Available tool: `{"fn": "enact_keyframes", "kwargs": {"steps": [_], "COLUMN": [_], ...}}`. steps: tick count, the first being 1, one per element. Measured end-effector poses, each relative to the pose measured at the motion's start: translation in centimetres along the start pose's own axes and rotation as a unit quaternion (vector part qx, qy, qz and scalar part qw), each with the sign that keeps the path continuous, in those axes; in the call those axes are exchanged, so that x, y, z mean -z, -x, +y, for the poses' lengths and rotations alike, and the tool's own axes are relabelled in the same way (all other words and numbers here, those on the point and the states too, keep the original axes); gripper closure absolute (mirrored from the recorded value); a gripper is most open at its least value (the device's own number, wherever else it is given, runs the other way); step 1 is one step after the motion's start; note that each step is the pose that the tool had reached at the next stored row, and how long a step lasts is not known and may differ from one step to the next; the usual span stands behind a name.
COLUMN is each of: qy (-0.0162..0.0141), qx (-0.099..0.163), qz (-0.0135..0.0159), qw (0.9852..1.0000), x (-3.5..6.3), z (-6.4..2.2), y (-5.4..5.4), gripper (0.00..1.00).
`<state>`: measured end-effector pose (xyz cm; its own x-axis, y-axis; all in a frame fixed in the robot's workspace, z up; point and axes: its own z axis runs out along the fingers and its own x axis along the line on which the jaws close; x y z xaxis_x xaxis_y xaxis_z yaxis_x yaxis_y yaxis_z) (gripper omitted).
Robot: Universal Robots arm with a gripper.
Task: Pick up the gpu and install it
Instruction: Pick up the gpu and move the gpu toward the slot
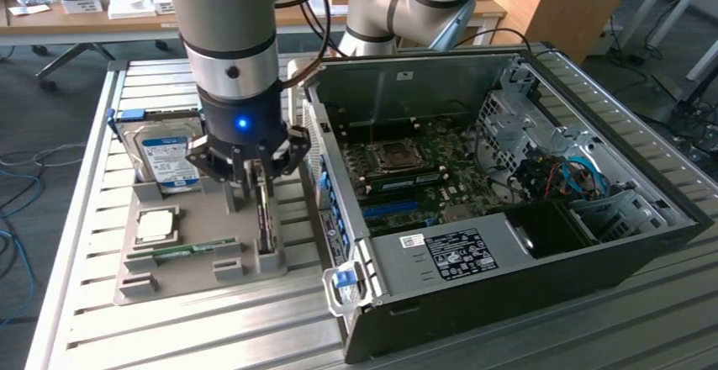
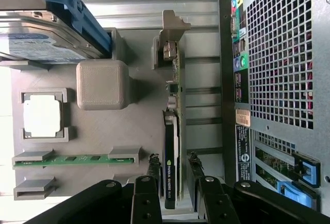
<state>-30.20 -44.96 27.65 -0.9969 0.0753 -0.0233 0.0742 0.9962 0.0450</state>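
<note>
One arm, one card: the gripper [image 1: 249, 203] is hanging low over the gray parts holder [image 1: 191, 219], just beside the open computer case [image 1: 505, 290].
Gripper: its jaws are standing partly open. The fingers [image 2: 153, 164] are reaching down on either side of the gpu [image 2: 172, 105], with a sliver of gap showing on each side, so nothing is being held.
Gpu: it is standing on edge in its slot along the side of the holder nearest the case. Its black cooler is sitting between the fingers and its silver bracket [image 2: 172, 28] is pointing away from them.
Neighbours: the hard drive [image 1: 166, 155], the processor [image 1: 157, 225] and the RAM stick [image 1: 180, 251] are resting in their own pockets, apart from the gripper.
Case: it is lying on its side on the slotted table [image 1: 168, 328] with the panel off and the motherboard [image 1: 415, 177] facing up.
Progress: the work is looking early. The gripper appears lined up over the card, but the grip is not yet closed. The card is not yet lifted from the holder, and the whole of the install is left to do.
</note>
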Motion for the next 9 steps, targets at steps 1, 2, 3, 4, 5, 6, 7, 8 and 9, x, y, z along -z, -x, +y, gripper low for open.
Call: {"fn": "enact_keyframes", "kwargs": {"steps": [1, 2, 3, 4, 5, 6, 7, 8, 9], "qy": [0.0, 0.0, 0.0, 0.0, 0.0, 0.0, 0.0, 0.0, 0.0], "qx": [0.0, 0.0, 0.0, 0.0, 0.0, 0.0, 0.0, 0.0, 0.0], "qz": [0.0, 0.0, 0.0, 0.0, 0.0, 0.0, 0.0, 0.0, 0.0], "qw": [1.0, 1.0, 1.0, 1.0, 1.0, 1.0, 1.0, 1.0, 1.0], "x": [-0.08, -0.17, -0.25, -0.33, -0.43, -0.55, -0.67, -0.81, -0.94], "z": [0.0, 0.0, -0.01, -0.01, -0.02, -0.02, -0.03, -0.04, -0.04], "y": [0.0, 0.01, 0.01, 0.01, 0.01, 0.01, 0.01, 0.0, 0.0], "gripper": [0.64, 0.64, 0.64, 0.64, 0.64, 0.64, 0.64, 0.64, 0.64]}}
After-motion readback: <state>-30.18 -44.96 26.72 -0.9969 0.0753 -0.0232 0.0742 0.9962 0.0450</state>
